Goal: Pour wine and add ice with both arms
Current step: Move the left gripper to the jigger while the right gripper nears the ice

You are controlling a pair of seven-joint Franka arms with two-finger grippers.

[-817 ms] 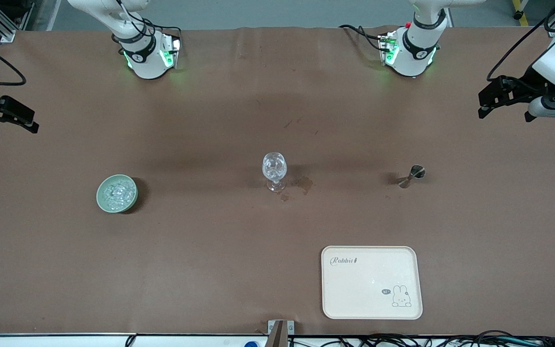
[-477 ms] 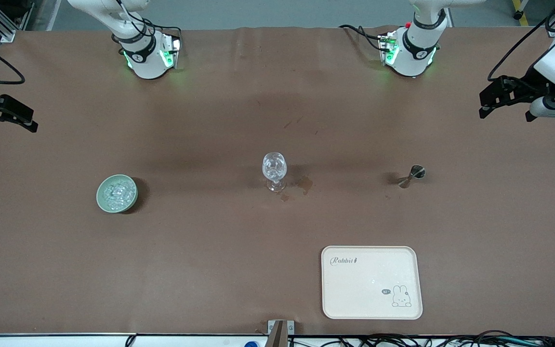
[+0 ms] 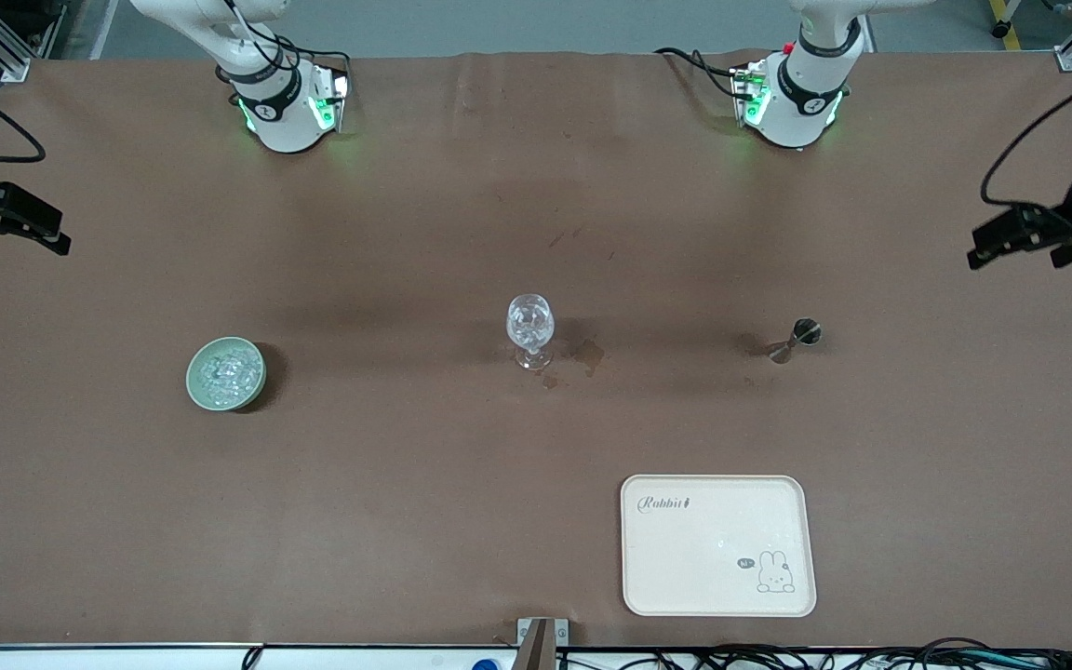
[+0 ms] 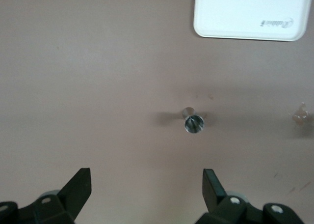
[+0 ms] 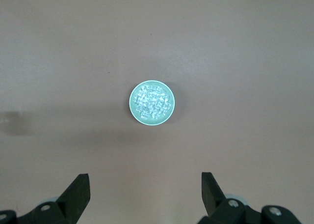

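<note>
Left gripper (image 3: pixel 1011 244) hangs high over the bare table (image 3: pixel 406 484) at the left arm's end, jaws spread wide and holding nothing; its fingers (image 4: pixel 78 187) frame open brown surface in the left wrist view; the small metal jigger (image 3: pixel 795 340) stands on the table well apart from it, toward the middle of the table, with the cream rabbit tray (image 3: pixel 717 544) farther out again and nearer the front camera; right gripper (image 3: pixel 20 225) hangs over the table edge at the right arm's end, likewise wide open and empty; its fingers (image 5: pixel 78 189) show in the right wrist view with a bowl far below between them; the pale green bowl (image 3: pixel 226 373) sits on the table well apart from this gripper, toward the middle and nearer the front camera; the ice (image 3: pixel 227 371) fills the bowl as a heap of small clear chunks; the stemmed glass (image 3: pixel 530 330) stands upright at mid-table between bowl and jigger, roughly midway between the two grippers, with glinting clear content in its bowl that cannot be told for certain; dark wet stains (image 3: pixel 584 355) mark the table just beside the glass's foot, on the jigger's side.
</note>
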